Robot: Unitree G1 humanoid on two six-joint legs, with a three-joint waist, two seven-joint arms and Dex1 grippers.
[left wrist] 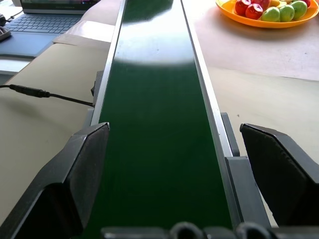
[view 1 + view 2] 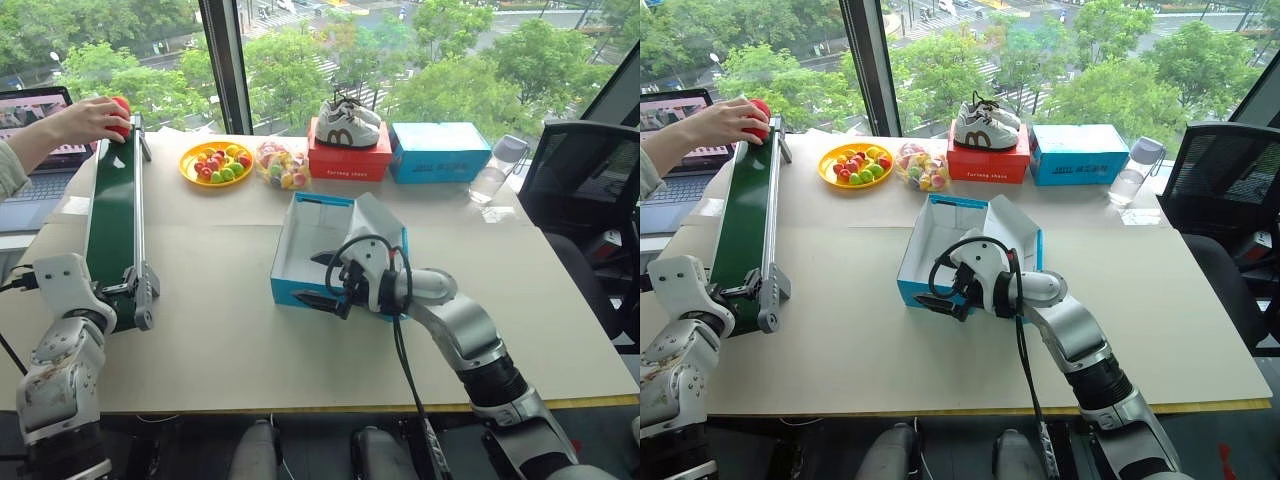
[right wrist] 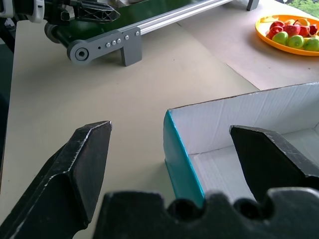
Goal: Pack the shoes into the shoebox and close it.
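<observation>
The blue shoebox stands open in the middle of the table, white inside, with its lid raised at the right. My right gripper is open at the box's near side, and its fingers straddle a corner of the box wall without holding it. At the far end of the green conveyor, a person's hand rests on one red shoe, mostly covering it. My left gripper is open at the conveyor's near end, a finger on each side of the belt.
Along the back stand a red box with white-grey sneakers on top, a plainer blue box, an orange fruit plate, a bag of sweets and a water bottle. A laptop sits far left, a black chair at right.
</observation>
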